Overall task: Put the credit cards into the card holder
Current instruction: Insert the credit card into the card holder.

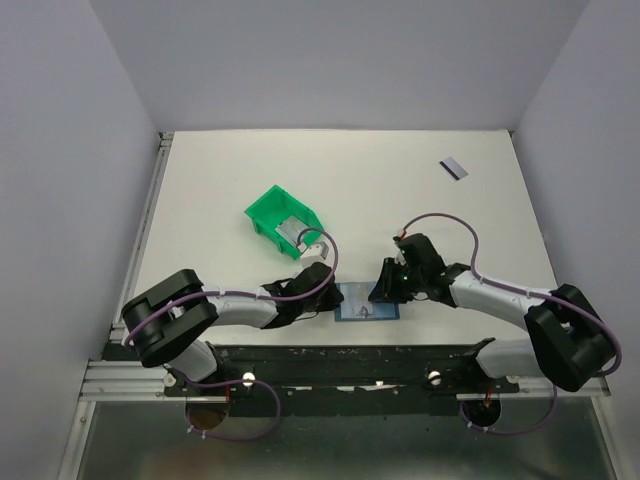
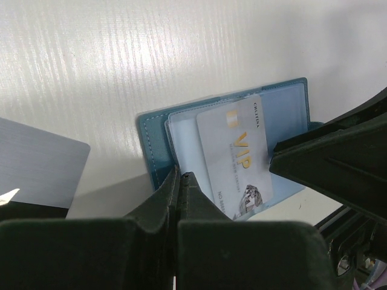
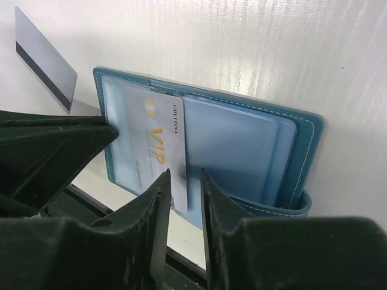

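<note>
One white bench [image 1: 400, 180] fills the top view. It has grey walls [image 1: 340, 60] on three sides and a black rail [image 1: 350, 352] along its near edge. Two arms sit on that rail, the left arm [image 1: 230, 310] and the right arm [image 1: 500, 295]. Both bend in toward the middle and meet close to the near edge, so there is little room there. The far half of the bench has much more room.

One green bin [image 1: 268, 210] stands at a slant just behind the left arm. There is something silvery [image 1: 290, 232] inside it, and I cannot tell what it is.

One blue card holder [image 1: 368, 303] lies open and flat between the two arms, right beside the near edge of the bench.

I count three credit cards. One VIP card [image 3: 160, 145] lies on the inside of the card holder. One grey card [image 2: 36, 160] is just beside the card holder. One striped card [image 1: 453, 169] lies alone near the far right corner, well apart from everything else.

The left jaws are pressed together, with their tips at the card holder's edge. I cannot tell if they pinch it. The right jaws are a little apart, and the VIP card's near end shows in the gap. I cannot tell if they touch it.

Only the top view shows the green bin and the far striped card. Only the wrist views show the grey card. The right wrist view also shows a dark stripe on the grey card.
</note>
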`<state>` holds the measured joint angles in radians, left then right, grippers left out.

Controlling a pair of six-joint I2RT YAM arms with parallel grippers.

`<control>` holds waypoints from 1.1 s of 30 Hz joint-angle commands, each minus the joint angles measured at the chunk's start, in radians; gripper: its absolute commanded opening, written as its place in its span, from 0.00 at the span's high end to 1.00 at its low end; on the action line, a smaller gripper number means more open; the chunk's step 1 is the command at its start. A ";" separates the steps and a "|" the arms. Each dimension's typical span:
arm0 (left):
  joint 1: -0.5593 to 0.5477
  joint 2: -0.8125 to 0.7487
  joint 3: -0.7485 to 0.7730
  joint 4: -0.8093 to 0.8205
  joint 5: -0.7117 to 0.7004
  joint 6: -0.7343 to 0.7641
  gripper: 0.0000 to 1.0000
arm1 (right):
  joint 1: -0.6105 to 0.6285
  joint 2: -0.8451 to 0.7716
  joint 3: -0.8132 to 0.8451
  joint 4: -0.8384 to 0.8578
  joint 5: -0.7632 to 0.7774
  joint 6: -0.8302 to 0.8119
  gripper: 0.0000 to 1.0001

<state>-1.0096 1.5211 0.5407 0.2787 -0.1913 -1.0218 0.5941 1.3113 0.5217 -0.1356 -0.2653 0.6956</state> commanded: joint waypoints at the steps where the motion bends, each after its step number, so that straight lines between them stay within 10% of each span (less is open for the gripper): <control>1: -0.007 0.019 -0.028 -0.070 0.026 0.009 0.99 | 0.001 0.032 -0.002 0.033 -0.015 -0.008 0.68; 13: -0.006 -0.102 -0.025 -0.113 0.013 0.026 0.66 | 0.001 0.088 -0.009 0.063 -0.012 -0.010 0.76; 33: -0.006 -0.147 -0.071 -0.148 -0.016 0.025 0.66 | 0.001 0.092 -0.015 0.070 -0.015 -0.008 0.78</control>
<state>-1.0103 1.3876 0.4820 0.1474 -0.1871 -1.0058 0.5938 1.3830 0.5217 -0.0490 -0.2932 0.6983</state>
